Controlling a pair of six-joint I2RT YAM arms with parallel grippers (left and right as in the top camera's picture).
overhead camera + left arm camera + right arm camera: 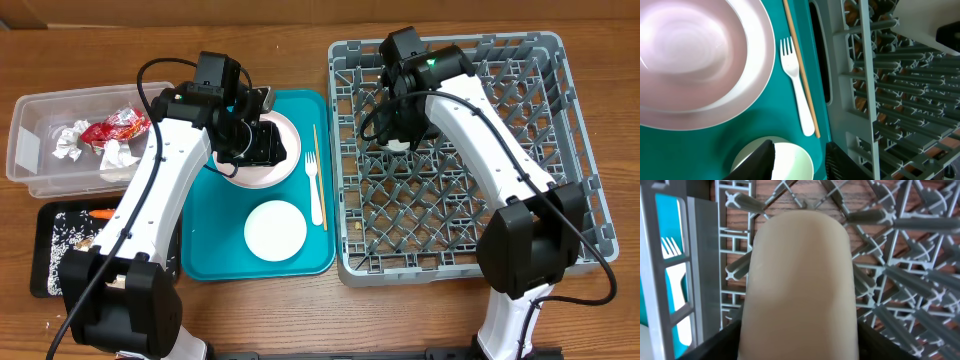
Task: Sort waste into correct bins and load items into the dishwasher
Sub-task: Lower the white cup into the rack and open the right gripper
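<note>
White cup (800, 280) sits in the grey rack (565, 120); pink plate (690, 60), fork (792, 70), chopstick (792, 30) lie beside it.

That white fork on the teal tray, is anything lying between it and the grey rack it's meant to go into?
Yes: the wooden chopstick lies right beside the fork, on the side facing the rack. Beyond it come the raised edge of the teal tray and the rack's own wall.

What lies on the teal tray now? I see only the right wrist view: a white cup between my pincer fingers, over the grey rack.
Observer: A pink plate, a white bowl, a white fork and a chopstick lie on the teal tray.
Operator: Where is the left pincer?
Observer: The left pincer hangs over the pink plate.
Operator: And which part of the rack is my cup in?
Observer: The cup is in the left half of the rack, toward the far side.
</note>
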